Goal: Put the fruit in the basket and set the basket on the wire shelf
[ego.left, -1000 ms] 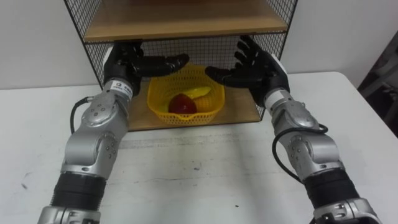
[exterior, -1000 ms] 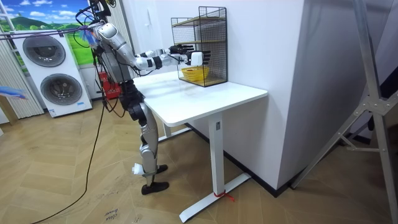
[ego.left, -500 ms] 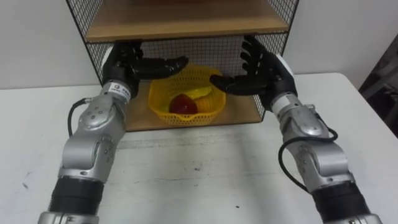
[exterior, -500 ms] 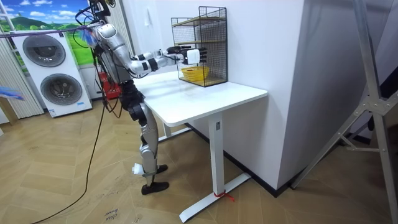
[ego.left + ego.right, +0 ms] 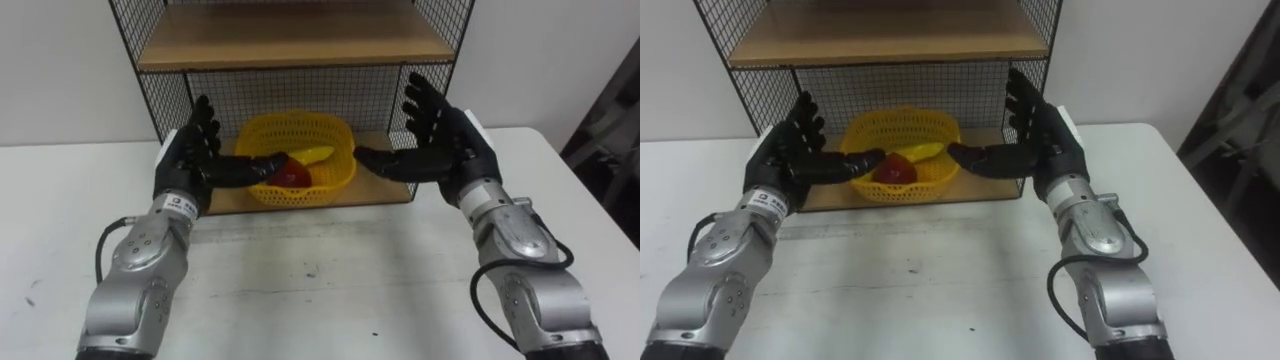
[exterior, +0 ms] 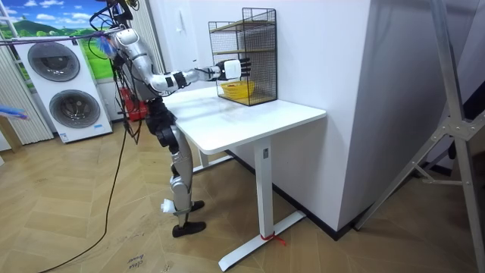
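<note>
I'm drawing both hands back out of the wire shelf (image 5: 300, 88). The left hand (image 5: 186, 160) and right hand (image 5: 450, 145) are spread wide and empty. The basket (image 5: 335, 178), holding the fruit (image 5: 298, 177), is sitting between them, so the task is looking finished.

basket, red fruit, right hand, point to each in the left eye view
basket (image 5: 295, 130), left eye view, back inner wall
red fruit (image 5: 295, 177), left eye view, middle of its visible side
right hand (image 5: 447, 152), left eye view, palm

Yellow plastic lattice basket (image 5: 298, 160), black wire-mesh shelf (image 5: 160, 95) with wood boards, matt white table (image 5: 330, 290)
</note>
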`<state>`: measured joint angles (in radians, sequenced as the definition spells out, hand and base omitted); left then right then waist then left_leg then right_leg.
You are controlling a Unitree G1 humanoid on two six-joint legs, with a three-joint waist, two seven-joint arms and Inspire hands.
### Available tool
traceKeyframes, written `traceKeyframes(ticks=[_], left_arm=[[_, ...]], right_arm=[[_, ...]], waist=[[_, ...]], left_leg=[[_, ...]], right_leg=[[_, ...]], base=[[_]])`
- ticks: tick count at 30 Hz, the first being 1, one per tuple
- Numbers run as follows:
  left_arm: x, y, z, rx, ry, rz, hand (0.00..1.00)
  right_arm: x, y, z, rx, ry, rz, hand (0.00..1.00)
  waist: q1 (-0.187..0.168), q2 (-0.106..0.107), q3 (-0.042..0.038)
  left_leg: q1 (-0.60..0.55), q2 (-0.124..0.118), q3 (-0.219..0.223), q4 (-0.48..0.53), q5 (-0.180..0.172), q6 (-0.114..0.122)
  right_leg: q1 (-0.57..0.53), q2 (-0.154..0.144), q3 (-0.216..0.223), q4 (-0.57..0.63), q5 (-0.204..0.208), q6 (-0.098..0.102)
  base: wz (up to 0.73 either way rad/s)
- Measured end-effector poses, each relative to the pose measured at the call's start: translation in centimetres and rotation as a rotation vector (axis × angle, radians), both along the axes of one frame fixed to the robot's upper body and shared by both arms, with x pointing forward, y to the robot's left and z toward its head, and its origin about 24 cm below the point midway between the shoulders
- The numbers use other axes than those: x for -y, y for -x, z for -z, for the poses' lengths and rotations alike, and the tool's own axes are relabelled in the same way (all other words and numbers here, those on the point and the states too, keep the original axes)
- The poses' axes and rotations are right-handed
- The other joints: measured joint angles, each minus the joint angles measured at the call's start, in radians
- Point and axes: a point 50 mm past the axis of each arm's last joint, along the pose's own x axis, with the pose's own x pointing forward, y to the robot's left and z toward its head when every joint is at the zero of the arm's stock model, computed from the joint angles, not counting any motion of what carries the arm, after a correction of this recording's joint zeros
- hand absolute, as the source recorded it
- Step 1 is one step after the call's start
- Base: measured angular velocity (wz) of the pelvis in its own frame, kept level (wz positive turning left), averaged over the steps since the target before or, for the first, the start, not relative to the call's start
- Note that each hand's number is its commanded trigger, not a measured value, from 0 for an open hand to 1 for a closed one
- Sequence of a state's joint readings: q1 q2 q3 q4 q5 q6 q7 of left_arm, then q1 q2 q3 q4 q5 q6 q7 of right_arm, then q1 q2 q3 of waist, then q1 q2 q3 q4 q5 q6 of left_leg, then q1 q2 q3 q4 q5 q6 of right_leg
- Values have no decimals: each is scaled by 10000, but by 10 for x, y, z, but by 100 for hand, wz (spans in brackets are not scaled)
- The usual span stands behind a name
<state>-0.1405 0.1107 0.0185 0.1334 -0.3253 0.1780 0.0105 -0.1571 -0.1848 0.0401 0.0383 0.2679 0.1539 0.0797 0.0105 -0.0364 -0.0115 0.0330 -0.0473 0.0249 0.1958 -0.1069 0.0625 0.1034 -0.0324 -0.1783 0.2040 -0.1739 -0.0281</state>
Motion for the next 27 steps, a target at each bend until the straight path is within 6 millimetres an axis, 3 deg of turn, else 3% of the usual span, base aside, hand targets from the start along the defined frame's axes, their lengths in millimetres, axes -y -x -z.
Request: traceKeyframes(ticks=[5, 12, 16, 20, 27], left_arm=[[-2, 11, 3, -32, 359, -70, 0], [1, 16, -22, 1233, 360, 251, 0], [0, 22, -17, 1156, 368, 377, 0], [-6, 41, -10, 908, 60, 394, 0], [-28, 62, -37, 2249, -614, -426, 0]], right_arm=[[8, 6, -1, 102, 75, 142, 0], [5, 14, -11, 602, 446, -30, 0], [5, 22, -16, 841, 556, -202, 0], [13, 29, -11, 658, 302, 65, 0], [31, 58, -13, 933, 72, 467, 0]], waist=[[-17, -17, 13], [-7, 78, 51], [45, 107, 52], [-35, 24, 48], [157, -29, 44]], left_leg=[[-55, 1, -4, 13, -1, -1], [-111, 3, 23, 9, 4, -3], [-69, 5, 44, -97, 31, -19], [-108, 8, 27, -64, 33, -24], [-211, 17, 43, -60, 30, -29]], right_leg=[[-45, 36, 107, -22, 11, 10], [-130, 35, 126, -15, 22, 2], [-147, 27, 137, 2, 25, 1], [-161, 28, 99, -6, 18, 3], [-195, 30, 42, -77, 4, 31]], base=[[0], [-1], [-6], [3], [2]])
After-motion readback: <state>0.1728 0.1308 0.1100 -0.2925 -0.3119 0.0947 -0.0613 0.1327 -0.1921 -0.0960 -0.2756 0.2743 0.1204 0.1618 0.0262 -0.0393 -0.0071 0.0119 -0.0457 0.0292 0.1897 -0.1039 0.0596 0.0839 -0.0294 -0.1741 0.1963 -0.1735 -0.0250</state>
